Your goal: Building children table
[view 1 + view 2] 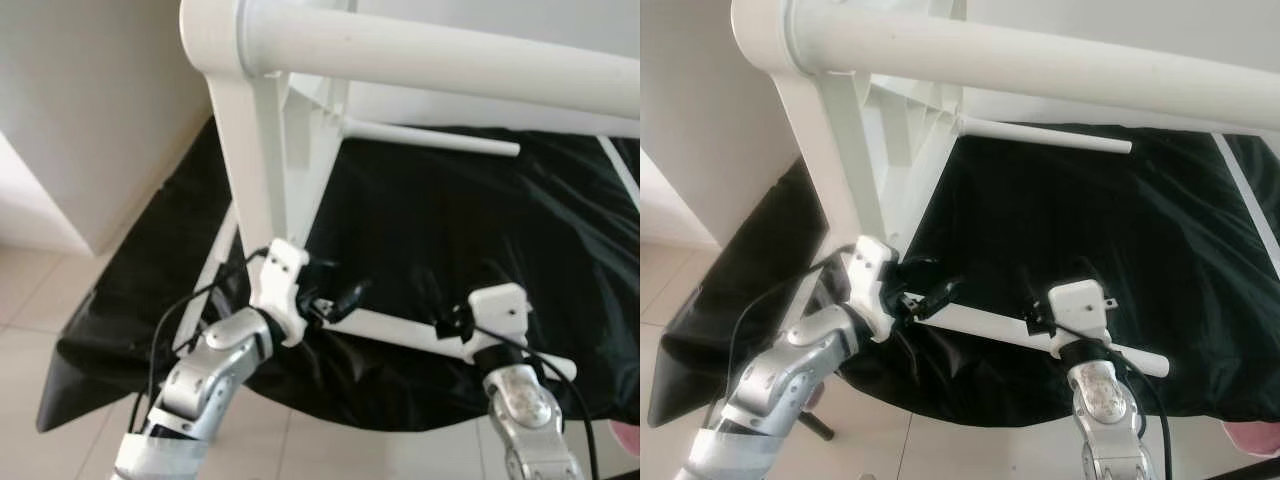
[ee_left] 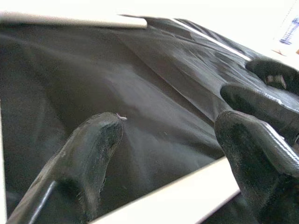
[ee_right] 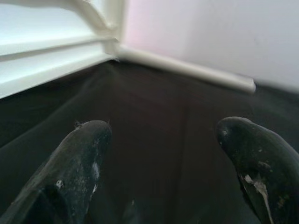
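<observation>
White plastic table frame (image 1: pixel 270 150) stands tipped on a black sheet (image 1: pixel 450 230), 1 upper leg running across the view to the right. A fixed white leg (image 1: pixel 990 325) lies along the sheet's near edge. Left gripper (image 2: pixel 168 154) hovers above that leg, its 2 fingers apart and not gripping. Right gripper (image 3: pixel 163 154) hovers wide over the same leg. The step looks like handling the frame; next, close on it.

From the head we look down on the black sheet (image 1: pixel 420 240); both wrist cameras see it very near.
</observation>
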{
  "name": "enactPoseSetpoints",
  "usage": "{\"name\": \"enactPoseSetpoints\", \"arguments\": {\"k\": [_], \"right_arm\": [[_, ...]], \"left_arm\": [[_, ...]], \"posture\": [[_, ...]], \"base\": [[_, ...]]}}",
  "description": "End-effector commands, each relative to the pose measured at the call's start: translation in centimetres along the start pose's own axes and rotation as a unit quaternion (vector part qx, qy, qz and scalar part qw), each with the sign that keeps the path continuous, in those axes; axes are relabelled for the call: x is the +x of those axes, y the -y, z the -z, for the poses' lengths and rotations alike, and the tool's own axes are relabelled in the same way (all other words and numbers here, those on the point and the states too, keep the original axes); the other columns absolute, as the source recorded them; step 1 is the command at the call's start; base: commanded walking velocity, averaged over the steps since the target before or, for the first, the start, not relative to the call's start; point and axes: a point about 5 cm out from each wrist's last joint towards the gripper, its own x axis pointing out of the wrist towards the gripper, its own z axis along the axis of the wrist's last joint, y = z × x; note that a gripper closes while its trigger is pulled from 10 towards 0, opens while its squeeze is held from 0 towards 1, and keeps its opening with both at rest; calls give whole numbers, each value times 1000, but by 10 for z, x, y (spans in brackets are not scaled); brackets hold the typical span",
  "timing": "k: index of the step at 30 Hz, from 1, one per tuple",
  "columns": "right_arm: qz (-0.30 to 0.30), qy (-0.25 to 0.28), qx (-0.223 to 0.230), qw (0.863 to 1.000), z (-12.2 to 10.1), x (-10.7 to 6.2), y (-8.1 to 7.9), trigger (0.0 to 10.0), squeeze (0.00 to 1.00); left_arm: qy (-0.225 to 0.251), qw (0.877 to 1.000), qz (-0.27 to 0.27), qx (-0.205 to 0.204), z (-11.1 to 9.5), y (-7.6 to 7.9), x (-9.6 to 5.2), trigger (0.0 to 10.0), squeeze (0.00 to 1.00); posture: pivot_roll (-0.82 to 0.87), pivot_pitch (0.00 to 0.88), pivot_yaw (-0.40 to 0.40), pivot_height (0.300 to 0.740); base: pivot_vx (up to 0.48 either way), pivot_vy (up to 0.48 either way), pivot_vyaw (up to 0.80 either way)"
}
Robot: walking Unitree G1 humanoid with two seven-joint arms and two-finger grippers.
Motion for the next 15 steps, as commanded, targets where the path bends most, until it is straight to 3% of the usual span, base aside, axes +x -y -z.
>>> {"name": "enactPoseSetpoints", "arguments": {"k": [1, 4, 5, 6, 10, 15], "right_arm": [[7, -12, 10, 1000, 4, 0, 0, 10000, 0], [12, -15, 19, 1000, 5, 0, 0, 10000, 0], [21, -20, 30, 999, 7, 0, -1, 10000, 0], [43, -30, 46, 998, 13, 3, 2, 10000, 0], [54, -30, 62, 996, 14, 7, 0, 10000, 0], [56, -25, 83, 995, 13, 12, -3, 10000, 0]], "left_arm": [[1, 999, 34, 11, 0, 3, -1, 10000, 0], [1, 1000, 16, 20, 1, 1, 0, 10000, 0], [6, 999, -11, 40, 1, -1, 0, 10000, 0], [23, 995, -76, 57, 4, -2, -1, 10000, 0], [24, 991, -103, 80, 10, -1, -3, 10000, 0], [21, 991, -107, 72, 18, 0, -2, 10000, 0]], "posture": [[-2, 35, 37, 740], [2, 34, 36, 740], [2, 34, 36, 740], [10, 37, 32, 740], [12, 35, 34, 740], [15, 33, 34, 740]], "base": [[0, 0, 0], [0, 0, 0], [0, 0, 0], [0, 0, 0], [0, 0, 0], [0, 0, 0]]}}
